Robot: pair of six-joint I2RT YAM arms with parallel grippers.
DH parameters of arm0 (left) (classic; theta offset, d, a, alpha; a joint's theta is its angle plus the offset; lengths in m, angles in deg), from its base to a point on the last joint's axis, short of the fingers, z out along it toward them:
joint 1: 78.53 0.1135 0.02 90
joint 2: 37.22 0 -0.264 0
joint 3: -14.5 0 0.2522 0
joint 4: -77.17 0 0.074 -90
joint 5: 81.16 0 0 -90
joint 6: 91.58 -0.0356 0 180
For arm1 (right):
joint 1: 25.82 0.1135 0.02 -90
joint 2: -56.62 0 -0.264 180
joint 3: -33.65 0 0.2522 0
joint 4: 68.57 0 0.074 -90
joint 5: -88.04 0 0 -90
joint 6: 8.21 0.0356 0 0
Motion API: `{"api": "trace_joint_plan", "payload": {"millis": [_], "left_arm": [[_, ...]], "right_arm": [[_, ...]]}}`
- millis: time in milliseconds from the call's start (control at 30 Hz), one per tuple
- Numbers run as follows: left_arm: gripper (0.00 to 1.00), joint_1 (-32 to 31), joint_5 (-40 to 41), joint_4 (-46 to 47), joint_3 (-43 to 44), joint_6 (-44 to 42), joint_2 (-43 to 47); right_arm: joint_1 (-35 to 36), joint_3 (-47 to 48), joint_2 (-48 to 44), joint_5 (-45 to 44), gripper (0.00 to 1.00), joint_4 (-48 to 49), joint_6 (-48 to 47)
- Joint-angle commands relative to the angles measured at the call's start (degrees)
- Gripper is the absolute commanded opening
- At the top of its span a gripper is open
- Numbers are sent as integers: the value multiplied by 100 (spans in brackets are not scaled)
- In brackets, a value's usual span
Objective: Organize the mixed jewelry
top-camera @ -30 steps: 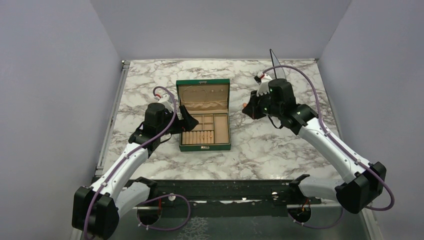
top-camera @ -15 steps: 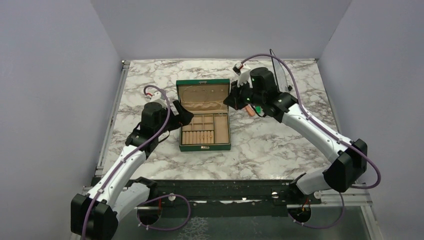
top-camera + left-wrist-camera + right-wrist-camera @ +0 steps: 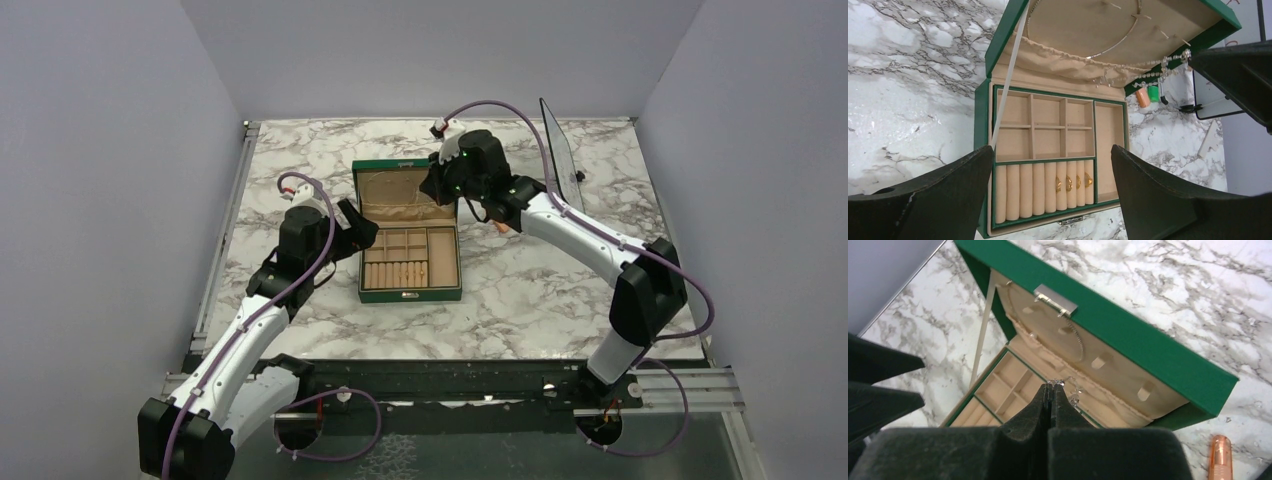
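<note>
Swinging in from the worktop's [image 3: 560,290] right edge, the right claw [image 3: 432,188] is now hovering over the lid [image 3: 404,166] of the open green box [image 3: 410,294], which is sitting mid-worktop. The left claw [image 3: 362,228] is hanging beside the box's left wall.

From the left wrist, that claw's fingers are standing spread. Gold rings [image 3: 1068,183] are sitting in the rolls, and a beaded chain [image 3: 1163,65] is hanging from the right claw's fingertips, in front of the lid.

From the right wrist, the fingers are pressing together, pinching the chain's end.

I work on a white marble worktop [image 3: 300,150] veined in grey. Plain pale grey walls [image 3: 100,200] rise at its left, far and right edges. A metal strip [image 3: 220,250] runs along the left edge, and a dark rail [image 3: 440,380] along the near one. The light is soft and even.
</note>
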State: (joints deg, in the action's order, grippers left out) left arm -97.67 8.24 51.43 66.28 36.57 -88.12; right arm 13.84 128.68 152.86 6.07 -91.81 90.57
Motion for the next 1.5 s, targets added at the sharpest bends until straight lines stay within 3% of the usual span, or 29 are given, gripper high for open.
{"api": "trace_joint_plan", "payload": {"millis": [0, 767, 1200, 1467], "left_arm": [[88, 33, 184, -39, 114, -30, 44], [88, 33, 69, 4, 84, 34, -122], [88, 34, -84, 4, 57, 52, -133], [88, 33, -115, 4, 56, 61, -125]], "right_arm": [[41, 341, 230, -621, 1, 556, -139], [121, 354, 587, -2114, 1, 903, 209], [130, 306, 553, -3256, 1, 579, 552], [130, 250, 546, -3397, 1, 390, 694]]}}
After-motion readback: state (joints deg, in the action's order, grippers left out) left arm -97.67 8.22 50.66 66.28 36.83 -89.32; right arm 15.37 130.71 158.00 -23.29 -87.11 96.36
